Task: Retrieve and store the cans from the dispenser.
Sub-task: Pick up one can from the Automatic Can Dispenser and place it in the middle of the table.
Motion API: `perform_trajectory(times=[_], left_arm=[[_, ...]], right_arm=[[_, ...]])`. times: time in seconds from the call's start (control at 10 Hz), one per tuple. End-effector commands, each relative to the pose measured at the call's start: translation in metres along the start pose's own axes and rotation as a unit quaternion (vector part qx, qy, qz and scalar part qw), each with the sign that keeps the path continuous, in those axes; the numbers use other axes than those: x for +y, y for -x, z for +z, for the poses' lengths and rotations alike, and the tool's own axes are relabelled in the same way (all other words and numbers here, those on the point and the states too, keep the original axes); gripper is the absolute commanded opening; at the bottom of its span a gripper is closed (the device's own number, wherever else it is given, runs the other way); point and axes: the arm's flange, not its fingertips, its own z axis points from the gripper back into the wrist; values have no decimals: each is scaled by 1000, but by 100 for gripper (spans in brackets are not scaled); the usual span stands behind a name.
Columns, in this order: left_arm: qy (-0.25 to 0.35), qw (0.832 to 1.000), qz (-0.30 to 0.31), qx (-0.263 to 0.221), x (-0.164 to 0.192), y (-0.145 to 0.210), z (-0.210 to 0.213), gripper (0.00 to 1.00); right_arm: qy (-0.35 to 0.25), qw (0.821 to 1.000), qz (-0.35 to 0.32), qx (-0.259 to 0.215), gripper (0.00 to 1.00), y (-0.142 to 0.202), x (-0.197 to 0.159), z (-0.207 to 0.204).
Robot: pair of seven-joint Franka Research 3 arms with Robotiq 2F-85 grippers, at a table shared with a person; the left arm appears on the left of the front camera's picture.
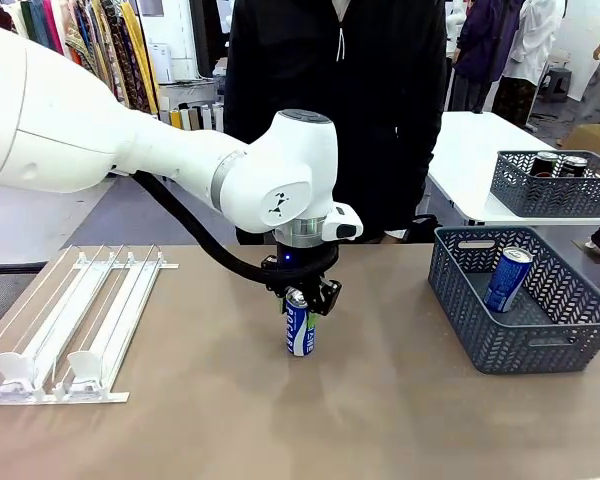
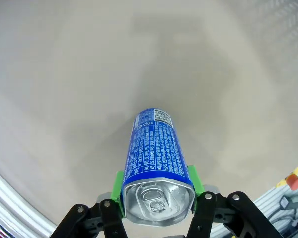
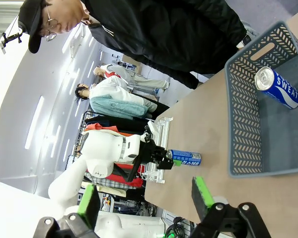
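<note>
My left gripper (image 1: 300, 297) is shut on the silver top end of a blue-and-white can (image 1: 300, 328), which stands upright at the middle of the brown table, base at or just above the surface. In the left wrist view the green pads (image 2: 119, 191) clamp both sides of this can (image 2: 156, 153). The white dispenser (image 1: 70, 320) lies at the left, its lanes bare. A second blue can (image 1: 508, 278) leans inside the grey basket (image 1: 500, 345) at the right. My right gripper (image 3: 145, 198) is open and holds nothing, well away from the basket (image 3: 243, 114).
A person in a black jacket (image 1: 350, 110) stands at the far edge behind the held can. On a white side table at the back right, another grey basket (image 1: 540, 205) holds dark cans (image 1: 545, 163). Bare tabletop lies between the held can and the near basket.
</note>
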Motion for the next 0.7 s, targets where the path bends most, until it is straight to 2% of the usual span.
perform_trajectory(times=[0.0,0.2,0.4,0.6], left_arm=[[-6,1000,11,8,-3,-2,2,0],[-5,1000,10,11,1,0,4,100],[-4,1000,19,-11,10,6,26,100],[2,998,25,-51,27,27,78,100]], right_arm=[[-16,1000,13,-9,100,-2,1,-3],[-16,1000,13,-9,100,-2,1,-3],[-16,1000,13,-9,100,-2,1,-3],[-16,1000,13,-9,100,-2,1,-3]])
